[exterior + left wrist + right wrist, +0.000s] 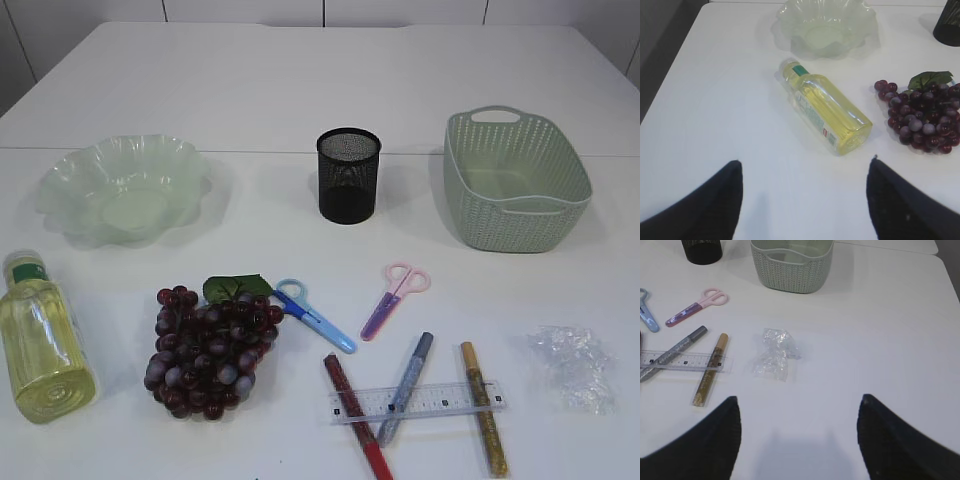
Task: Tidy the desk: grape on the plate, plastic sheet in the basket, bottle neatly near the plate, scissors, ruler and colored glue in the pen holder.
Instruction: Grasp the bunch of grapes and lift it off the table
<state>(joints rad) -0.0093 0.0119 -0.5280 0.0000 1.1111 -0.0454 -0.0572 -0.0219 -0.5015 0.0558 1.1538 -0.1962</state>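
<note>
Exterior view shows nothing sorted yet (both pincers released, empty): the left pincer [802, 200] must descend on the lying yellow-filled clear plastic bottle [827, 112].

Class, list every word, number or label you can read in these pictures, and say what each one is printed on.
None can be read.
Bottle: the label print is too blurred.
Ruler: scale marks show, digits too small.
Nothing else shows any print.

Lab-like tabletop: bare white table [300, 90]; staged desk items.
</note>
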